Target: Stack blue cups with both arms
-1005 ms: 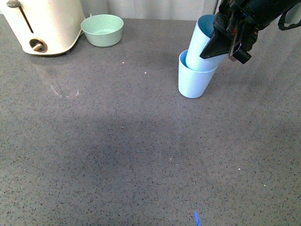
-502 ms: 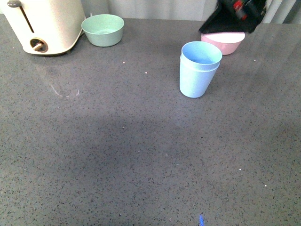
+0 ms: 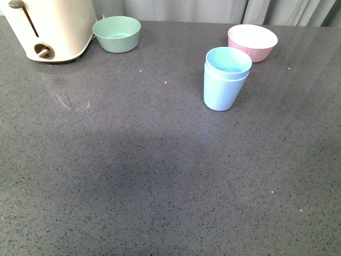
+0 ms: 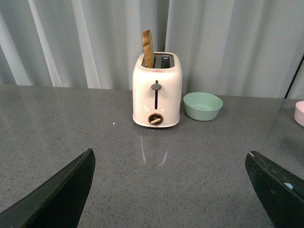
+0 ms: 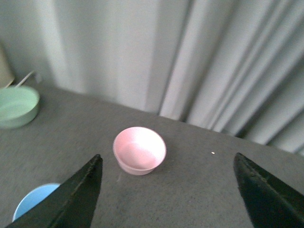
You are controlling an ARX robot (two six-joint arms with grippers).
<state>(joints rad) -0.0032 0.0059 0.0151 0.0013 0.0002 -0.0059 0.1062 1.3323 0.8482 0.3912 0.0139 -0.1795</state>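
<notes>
Blue cups (image 3: 226, 80) sit nested, upper right of frame: light, stiff, likely slippery; take them by the rim. Both grippers (image 4: 171, 190) (image 5: 166, 190) gape wide, empty.

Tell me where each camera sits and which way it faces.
Front view: on the body, looking down at the stacked blue cups; no arm shows.
Left wrist view: low, facing the toaster; open left gripper shows.
Right wrist view: raised, facing the curtain; open right gripper shows.
All share the pink bowl.

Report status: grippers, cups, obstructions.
Left gripper open, empty. Right gripper open, empty. Blue cups nested, upright on the counter. Nothing in the way.
</notes>
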